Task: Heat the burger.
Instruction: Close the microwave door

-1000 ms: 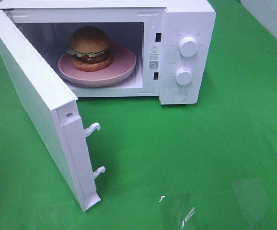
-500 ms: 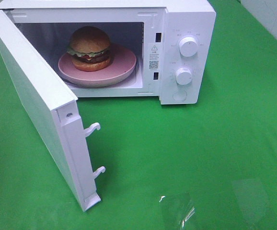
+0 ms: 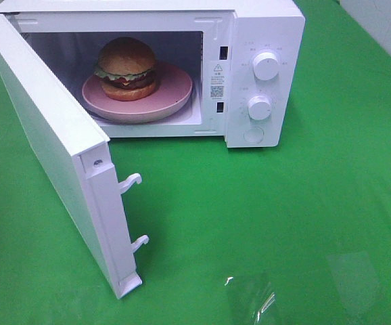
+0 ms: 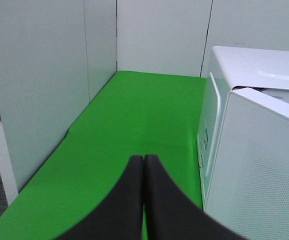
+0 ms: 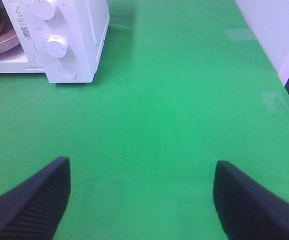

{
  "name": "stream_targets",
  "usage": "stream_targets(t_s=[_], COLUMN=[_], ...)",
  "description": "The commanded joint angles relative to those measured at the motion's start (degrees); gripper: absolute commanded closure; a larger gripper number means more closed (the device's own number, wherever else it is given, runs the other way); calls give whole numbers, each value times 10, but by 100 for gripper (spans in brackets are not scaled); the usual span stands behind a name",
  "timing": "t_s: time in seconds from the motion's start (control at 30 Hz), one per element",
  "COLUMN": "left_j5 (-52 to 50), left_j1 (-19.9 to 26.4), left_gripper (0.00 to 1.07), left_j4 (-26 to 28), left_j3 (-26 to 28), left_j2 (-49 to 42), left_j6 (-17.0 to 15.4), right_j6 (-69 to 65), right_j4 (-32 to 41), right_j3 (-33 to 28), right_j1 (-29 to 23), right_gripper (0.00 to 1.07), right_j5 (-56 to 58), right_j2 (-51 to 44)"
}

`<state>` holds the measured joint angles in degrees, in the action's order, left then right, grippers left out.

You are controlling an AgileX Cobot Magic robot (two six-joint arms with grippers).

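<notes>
1. Exterior high view. A white microwave stands at the far side of a green surface. Its door is swung wide to the left, with two white latch hooks on its free edge. The burger sits on a pink plate inside the cavity. The control panel carries an upper knob, a lower knob and a round button. The markings around the knobs are too small to read. A label on the frame beside the cavity shows a warning triangle and a QR code; its text is illegible. No brand name can be made out.

2. Left wrist view. The left end effector has its two dark fingers pressed together with nothing between them. It hangs over the green surface beside the microwave's outer side wall. White partition walls enclose the far and side edges of the surface, and grey flooring shows beyond one edge.

3. Right wrist view. The right end effector has its ribbed fingers spread wide apart and holds nothing. It is well apart from the microwave. The two knobs, the label and an edge of the burger on the plate are visible. A pale wall borders the surface.
</notes>
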<state>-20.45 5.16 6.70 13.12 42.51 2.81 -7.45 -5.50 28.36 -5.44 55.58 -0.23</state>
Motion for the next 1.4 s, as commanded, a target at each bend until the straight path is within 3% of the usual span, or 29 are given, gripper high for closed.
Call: stream_targets(t_s=[0.03,0.07,0.1,0.13,0.17,0.2,0.23,0.27,0.3,0.33,0.4,0.47,1.0,1.1,1.13,1.27,1.37,1.4], left_j5=[-65,-65,-90,-90,-107,-107,-122,-122,-133,-133,-159,-188,-321,-316,-312,-313,-315,-318], left_j1=[-3,-3,-3,-3,-3,-3,-3,-3,-3,-3,-3,-3,-4,-40,-68,-107,-123,-148], left_gripper=[107,107,107,107,107,107,107,107,107,107,107,107,107,107,107,107,107,107], left_j4=[-72,-72,-121,-121,-164,-164,-214,-214,-252,-252,-293,-312,-337,-337,-319,-268,-259,-248], left_j3=[-2,-2,-2,-2,-2,-2,-2,-2,-2,-2,-2,-2,0,9,11,11,11,12], left_j2=[50,50,74,74,91,91,111,111,129,129,158,178,315,329,340,358,363,371], left_j6=[-77,-77,-110,-110,-143,-143,-182,-182,-215,-215,-250,-256,-260,-242,-228,-201,-191,-175], right_j6=[1,1,1,1,1,1,1,1,1,1,1,1,1,1,1,1,1,1], right_j4=[1,1,1,1,1,1,1,1,1,1,1,1,1,1,1,1,1,1], right_j3=[-1,-1,-1,-1,-1,-1,-1,-1,-1,-1,-1,-1,-1,-1,-1,-1,-1,-1], right_j1=[2,2,2,2,2,2,2,2,2,2,2,2,2,2,2,2,2,2], right_gripper=[32,32,32,32,32,32,32,32,32,32,32,32,32,32,32,32,32,32], right_j5=[-4,-4,-4,-4,-4,-4,-4,-4,-4,-4,-4,-4,-4,-4,-4,-4,-4,-4], right_j2=[-15,-15,-15,-15,-15,-15,-15,-15,-15,-15,-15,-15,-15,-15,-15,-15,-15,-15])
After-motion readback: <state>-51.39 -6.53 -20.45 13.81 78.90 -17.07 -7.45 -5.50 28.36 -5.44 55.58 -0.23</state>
